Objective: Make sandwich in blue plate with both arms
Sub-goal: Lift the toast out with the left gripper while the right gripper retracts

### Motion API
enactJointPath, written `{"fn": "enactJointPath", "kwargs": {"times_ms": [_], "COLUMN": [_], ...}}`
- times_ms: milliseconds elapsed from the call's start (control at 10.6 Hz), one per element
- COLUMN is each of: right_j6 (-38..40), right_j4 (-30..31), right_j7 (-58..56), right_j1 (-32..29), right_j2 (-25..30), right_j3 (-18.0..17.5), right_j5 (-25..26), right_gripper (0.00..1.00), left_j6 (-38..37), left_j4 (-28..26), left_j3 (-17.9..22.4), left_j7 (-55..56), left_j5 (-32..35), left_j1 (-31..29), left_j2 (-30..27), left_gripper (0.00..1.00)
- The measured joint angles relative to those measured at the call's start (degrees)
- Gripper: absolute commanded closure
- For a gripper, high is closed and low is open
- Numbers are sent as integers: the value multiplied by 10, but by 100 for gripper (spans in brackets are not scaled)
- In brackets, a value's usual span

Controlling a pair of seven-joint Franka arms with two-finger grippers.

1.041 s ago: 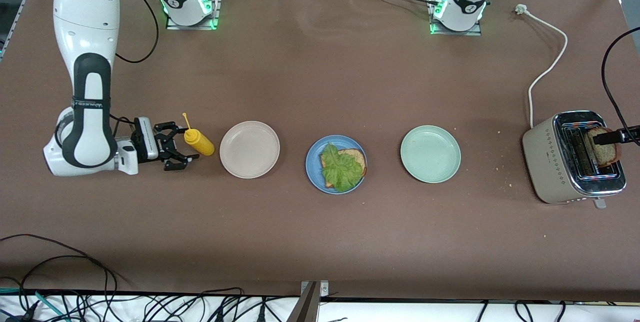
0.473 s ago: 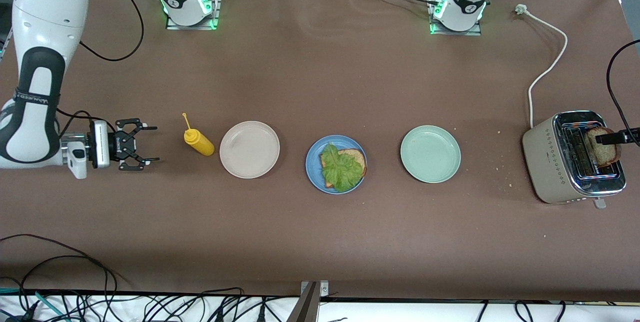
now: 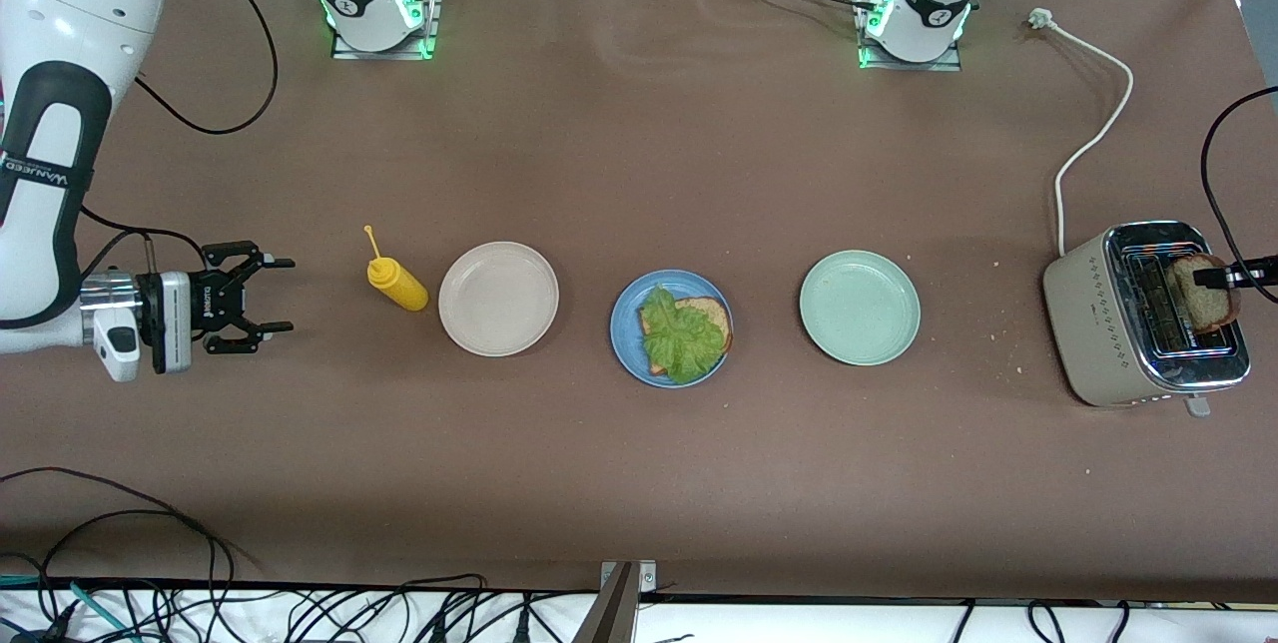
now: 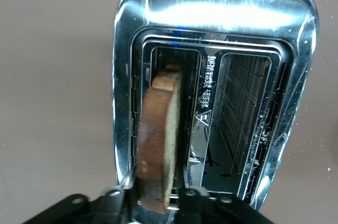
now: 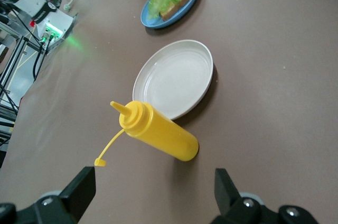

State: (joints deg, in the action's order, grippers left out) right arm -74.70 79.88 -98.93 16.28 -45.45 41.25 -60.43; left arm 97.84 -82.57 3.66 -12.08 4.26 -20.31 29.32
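On the blue plate (image 3: pixel 624 328) in the middle of the table lies one bread slice (image 3: pixel 714 312) with a lettuce leaf (image 3: pixel 682 333) on top. A second bread slice (image 3: pixel 1203 299) stands upright in one slot of the toaster (image 3: pixel 1103 319). My left gripper (image 3: pixel 1233 274) is over the toaster, and in the left wrist view it (image 4: pixel 156 203) is closing on that slice's (image 4: pixel 157 139) top edge. My right gripper (image 3: pixel 275 296) is open and holds nothing, over the table toward the right arm's end and apart from the yellow bottle (image 3: pixel 397 284).
A beige plate (image 3: pixel 498 299) sits between the bottle and the blue plate. A pale green plate (image 3: pixel 859 308) lies toward the left arm's end. The toaster's white cord (image 3: pixel 1093 139) runs up the table. Cables (image 3: pixel 120 563) hang along the table's near edge.
My right gripper has drawn back from the yellow bottle toward the right arm's end of the table. My left gripper's fingers are closing on the slice in the toaster.
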Motion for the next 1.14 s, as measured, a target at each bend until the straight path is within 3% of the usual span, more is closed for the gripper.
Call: {"fn": "enactJointPath", "kwargs": {"times_ms": [284,378,662,1135], "right_j6": [-13,-36,-124,-205], "right_j4": [-16,-17,-1,102], "right_j7": [93,134,316,610], "right_j1": [5,2,-34,-49], "right_j2": [7,25,122,258], "right_j3": [0,-23,-153,-248], "right_j5": [47,85,242,430], "right_gripper": [0,0,0,0], "left_j6": [0,0,-35,-129], "left_j4": [5,10,23,63], "left_j3": [0,1,1,-21], "left_j7": [-31,-46,-64,-69], "left_j5": [0,0,0,-1], "left_j1": [-1,-2,-3,2], "left_j2": [-1,-4,-60,-140], "left_gripper": [100,100,100,100]}}
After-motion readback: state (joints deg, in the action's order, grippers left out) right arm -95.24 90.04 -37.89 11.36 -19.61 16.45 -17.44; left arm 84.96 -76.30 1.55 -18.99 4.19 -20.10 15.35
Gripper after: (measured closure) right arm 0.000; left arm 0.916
